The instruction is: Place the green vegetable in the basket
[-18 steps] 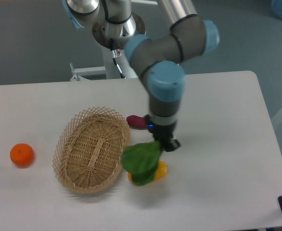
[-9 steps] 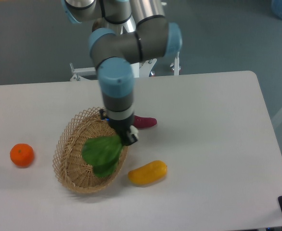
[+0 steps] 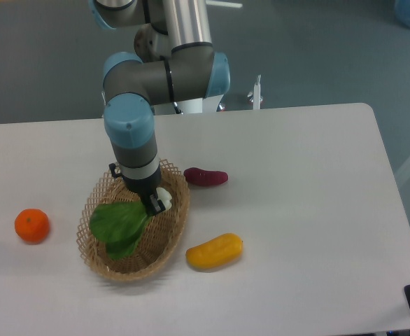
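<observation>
change: a second ago I had the vegetable (image 3: 121, 225) out right of the basket (image 3: 96, 255), hanging over the yellow item (image 3: 215, 251); half a second ago it was crossing the right rim; now it hangs inside the basket outline, leaves toward the left half.
gripper (image 3: 156, 203): over the basket's right-centre, pointing down, fingers closed on the white stalk end of the vegetable; stalk shows as a pale blob right at the tips.
vegetable: leaves droop down-left from my grip, over the basket floor; can't tell if they touch the weave or hang just above it.
basket: same spot, not shoved by the carry.
yellow item: uncovered now, on the table just right of the basket, apart from it.
purple item (image 3: 206, 176): beside the upper right rim, untouched.
orange (image 3: 32, 225): well left of the basket, not involved.
task meaning: transport looks done, vegetable is above the target; my judgement is that only lowering a bit and letting go remain.
risk: stalk end sits near the right rim, so a release here could leave the stalk propped on the rim.
</observation>
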Available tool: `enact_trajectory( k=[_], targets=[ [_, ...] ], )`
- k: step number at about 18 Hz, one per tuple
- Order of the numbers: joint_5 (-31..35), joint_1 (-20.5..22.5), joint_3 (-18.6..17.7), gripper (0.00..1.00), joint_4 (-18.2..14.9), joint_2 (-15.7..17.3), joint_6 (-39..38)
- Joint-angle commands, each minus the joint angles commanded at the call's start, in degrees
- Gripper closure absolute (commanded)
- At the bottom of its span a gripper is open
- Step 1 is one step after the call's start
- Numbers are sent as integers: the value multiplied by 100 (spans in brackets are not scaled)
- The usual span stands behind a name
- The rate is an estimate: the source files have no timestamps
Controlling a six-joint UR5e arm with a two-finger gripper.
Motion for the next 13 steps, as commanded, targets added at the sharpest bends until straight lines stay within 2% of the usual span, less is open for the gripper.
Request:
enact_trajectory(
  k=[2, 3, 4, 5, 10, 13],
  targets=[
    [-9, -18, 0, 43, 0, -9, 0],
    [-17, -18, 9, 27, 0, -35, 26],
    [-26, -18, 9, 3, 9, -53, 79],
    [-26, -18, 9, 0, 9, -44, 62],
    [-18, 26, 79, 0, 0, -27, 18],
    [-17, 306, 350, 0, 0, -35, 61]
  ],
)
